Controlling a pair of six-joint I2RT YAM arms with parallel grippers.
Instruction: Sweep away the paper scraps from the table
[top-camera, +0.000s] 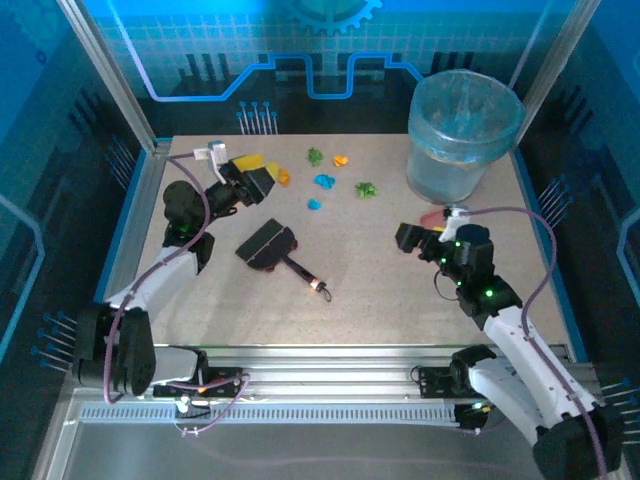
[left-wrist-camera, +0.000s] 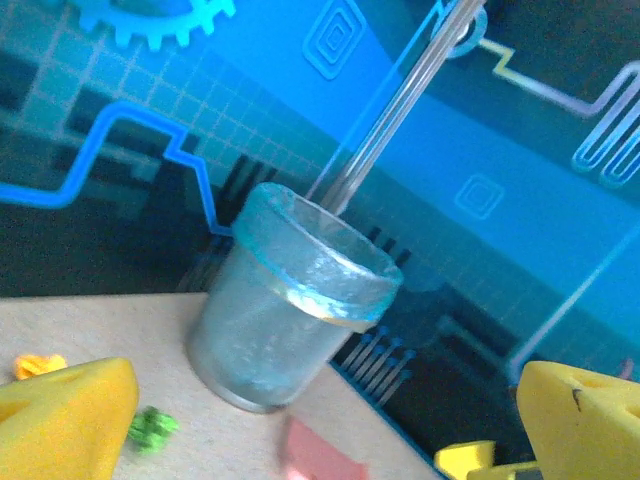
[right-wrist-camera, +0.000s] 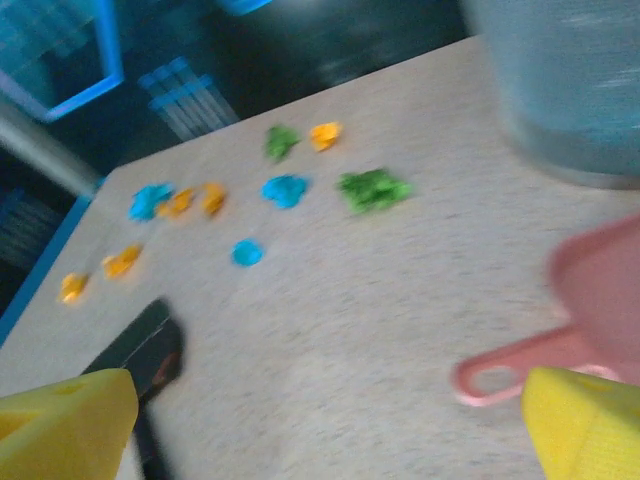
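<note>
Several small paper scraps in orange, blue and green (top-camera: 323, 181) lie scattered on the far middle of the beige table (top-camera: 380, 290). The right wrist view shows them too, among them a green scrap (right-wrist-camera: 375, 188) and a blue scrap (right-wrist-camera: 246, 252). My left gripper (top-camera: 255, 181) hovers open at the far left beside an orange scrap (top-camera: 283, 177), nothing between its yellow fingers (left-wrist-camera: 60, 420). My right gripper (top-camera: 420, 236) stands open at the right, with bare table between its yellow pads (right-wrist-camera: 585, 425). In the left wrist view, a green scrap (left-wrist-camera: 152, 428) lies near the left finger.
A black brush (top-camera: 268, 245) lies left of centre, its handle pointing toward the near edge. A pink dustpan (right-wrist-camera: 590, 295) rests by the right gripper, partly hidden in the top view. A translucent blue bin (top-camera: 462, 135) stands at the far right corner. A metal frame edges the table.
</note>
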